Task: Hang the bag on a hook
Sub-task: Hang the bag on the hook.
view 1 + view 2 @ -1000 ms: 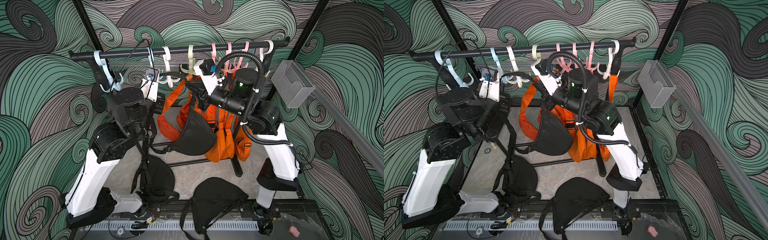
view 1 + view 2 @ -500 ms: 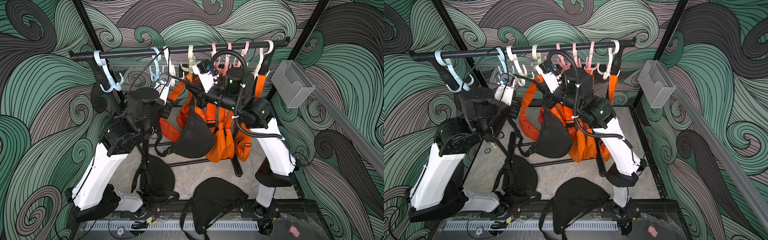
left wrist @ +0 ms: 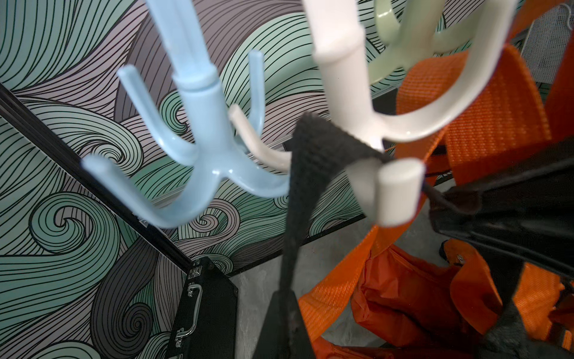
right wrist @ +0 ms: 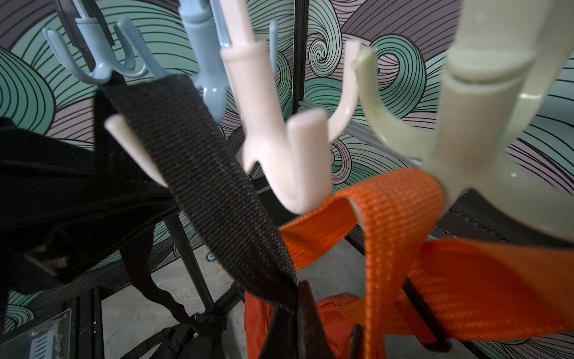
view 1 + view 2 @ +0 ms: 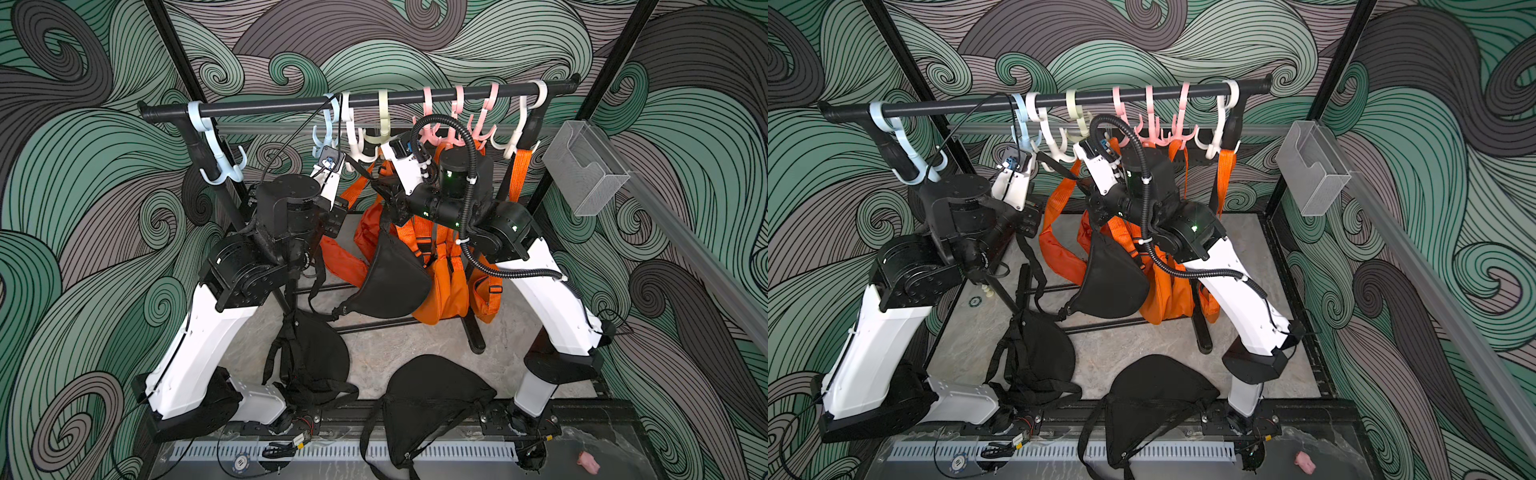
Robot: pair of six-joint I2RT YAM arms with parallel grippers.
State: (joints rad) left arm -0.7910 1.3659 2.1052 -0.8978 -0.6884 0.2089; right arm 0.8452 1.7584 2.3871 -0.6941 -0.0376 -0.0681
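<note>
Shifted rightwards along the black metal rail (image 5: 291, 106) over the last second, the left gripper (image 3: 287, 296) is now set just below the hooks. At the rail's far left, a pale blue four-pronged plastic hook (image 5: 220, 166) is hung. Further along, the left gripper is seen clenched on a black woven webbing strap (image 3: 310, 149). The strap is carried upward and laid across a prong of the white plastic hook (image 3: 341, 93), just beside a second pale blue hook (image 3: 202, 124). To the right, the strap's other run is pinched in the tightly closed right gripper (image 4: 298, 295). Below that, the black half-moon fabric bag (image 5: 395, 278) is suspended from the strap, in front of orange fabric bags (image 5: 444, 291) hung from hooks further along. Two more black bags (image 5: 432, 390) are laid on the grey floor (image 5: 382, 345). At far right, a silver wire-mesh holder (image 5: 582, 174) is mounted.
</note>
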